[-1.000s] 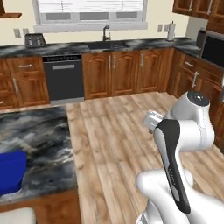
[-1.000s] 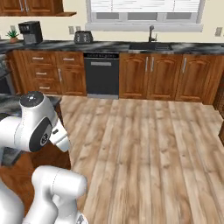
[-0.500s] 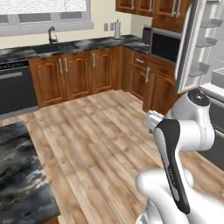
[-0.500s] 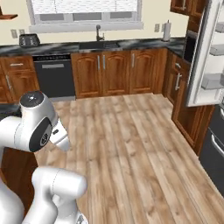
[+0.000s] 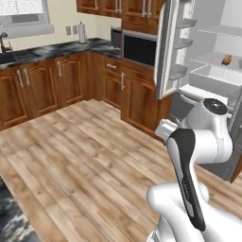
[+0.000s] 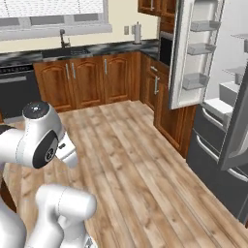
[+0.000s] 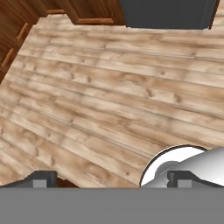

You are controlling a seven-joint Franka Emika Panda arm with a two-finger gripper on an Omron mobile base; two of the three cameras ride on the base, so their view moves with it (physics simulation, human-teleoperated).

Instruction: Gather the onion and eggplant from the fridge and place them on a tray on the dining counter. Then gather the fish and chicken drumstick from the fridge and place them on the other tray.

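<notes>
Saw home kitchen: wood cabinets (image 5: 137, 90), dark stone counter (image 6: 72, 51), sink tap (image 6: 62, 37), built-in microwave (image 5: 138, 48), open fridge (image 5: 208, 61), plank floor (image 6: 131, 160).

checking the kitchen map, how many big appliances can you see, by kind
fridge: 1
microwave: 1
dishwasher: 1
total: 3

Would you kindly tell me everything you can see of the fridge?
The fridge stands open at the end of the wooden cabinets. Its interior is white, with shelves; a small brownish item lies on one. The open door carries three bins that look empty. Below is a dark grey drawer front with a handle.
</notes>
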